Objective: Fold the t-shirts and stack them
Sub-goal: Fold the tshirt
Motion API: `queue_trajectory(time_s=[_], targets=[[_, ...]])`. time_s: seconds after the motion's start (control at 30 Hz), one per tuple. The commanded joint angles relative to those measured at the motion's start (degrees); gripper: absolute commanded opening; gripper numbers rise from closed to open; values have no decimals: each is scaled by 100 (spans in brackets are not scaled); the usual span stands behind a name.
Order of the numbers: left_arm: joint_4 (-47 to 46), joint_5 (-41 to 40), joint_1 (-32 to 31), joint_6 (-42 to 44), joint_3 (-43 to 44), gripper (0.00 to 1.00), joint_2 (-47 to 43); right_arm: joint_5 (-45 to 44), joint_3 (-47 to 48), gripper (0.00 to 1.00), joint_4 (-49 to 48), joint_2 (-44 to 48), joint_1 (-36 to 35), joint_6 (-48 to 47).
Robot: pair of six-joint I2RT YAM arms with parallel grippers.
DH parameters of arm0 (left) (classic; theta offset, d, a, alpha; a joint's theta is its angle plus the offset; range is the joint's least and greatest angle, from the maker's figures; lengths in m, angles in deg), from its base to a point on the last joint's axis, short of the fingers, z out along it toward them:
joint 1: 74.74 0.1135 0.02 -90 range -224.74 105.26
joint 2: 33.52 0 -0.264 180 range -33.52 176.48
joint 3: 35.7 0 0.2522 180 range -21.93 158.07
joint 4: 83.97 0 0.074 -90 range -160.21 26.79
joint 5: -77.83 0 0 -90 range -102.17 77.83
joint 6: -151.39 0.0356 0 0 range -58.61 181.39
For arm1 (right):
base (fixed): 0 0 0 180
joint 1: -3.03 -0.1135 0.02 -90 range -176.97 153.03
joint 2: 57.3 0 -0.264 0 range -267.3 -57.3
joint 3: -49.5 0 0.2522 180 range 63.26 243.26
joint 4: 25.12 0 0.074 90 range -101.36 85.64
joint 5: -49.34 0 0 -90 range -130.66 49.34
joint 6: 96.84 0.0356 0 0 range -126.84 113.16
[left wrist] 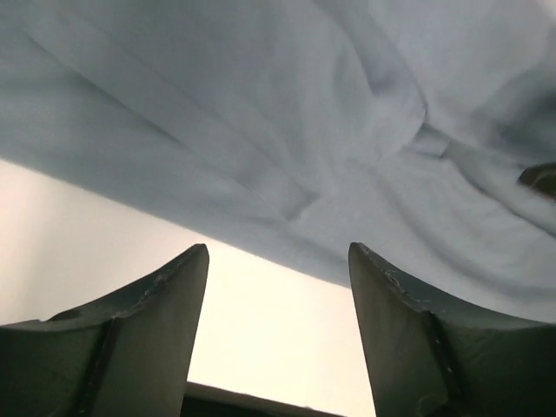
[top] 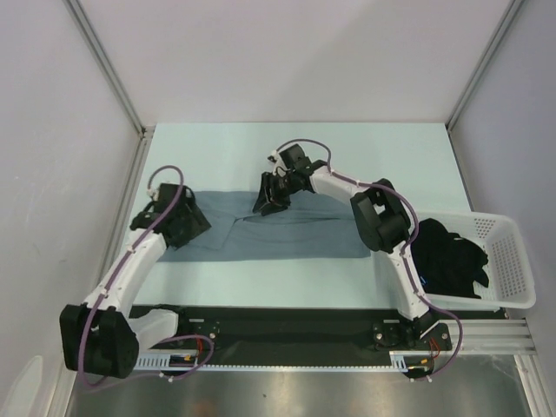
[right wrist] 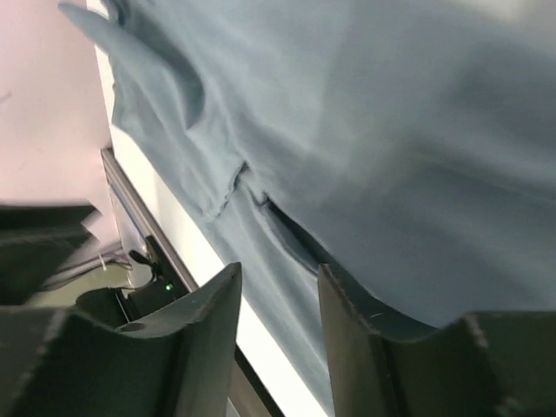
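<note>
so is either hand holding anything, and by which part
Nothing. Left hand is open by the slate grey-blue cloth t-shirt; right hand is above it, fingers apart, not clamped.

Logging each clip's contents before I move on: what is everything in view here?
grey-blue t-shirt: one, slate grey-blue, spread out mid-table.
black t-shirt: one, black, bunched inside the basket.
basket: one, white lattice, right side of the table.
table: one, pale green.
left gripper: one, dark, open at the grey-blue t-shirt's left edge.
right gripper: one, dark, open above that t-shirt.
</note>
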Motion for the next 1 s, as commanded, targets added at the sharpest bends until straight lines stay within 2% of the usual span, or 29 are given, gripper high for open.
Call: queue_trajectory(time_s=[0.0,0.07,0.13,0.23,0.27,0.37,0.4,0.47,0.6,0.73,0.97], targets=[[-190,631,1027,1390,300,72,-325,318,2,47,-408,165,-243,236],[-6,239,1501,1621,396,67,-168,284,-454,50,-752,315,-436,597],[-189,421,2080,1867,345,66,-71,83,-831,54,-1139,517,-629,1157],[-856,1245,2794,1956,2,66,184,-524,-1237,60,-1569,763,-999,1817],[-988,1875,3301,1965,-129,66,315,-734,-1447,60,-1727,790,-1078,1968],[-1095,2197,3840,2035,-95,65,834,-1069,-1449,64,-1948,781,-1368,2232],[-1156,2354,3903,2096,-87,63,896,-1113,-1423,64,-1966,755,-1456,2303],[-1270,2356,4026,2184,-78,53,1037,-1193,-1361,65,-1966,641,-1527,2557],[-1262,2216,4097,2342,45,49,1283,-1263,-1291,64,-2185,491,-1623,2848],[-1491,2417,4167,2370,89,41,1529,-1175,-1308,61,-2564,403,-1650,3094],[-1640,2224,4159,2088,133,43,1846,-1176,-1282,57,-2634,316,-1667,3068]])
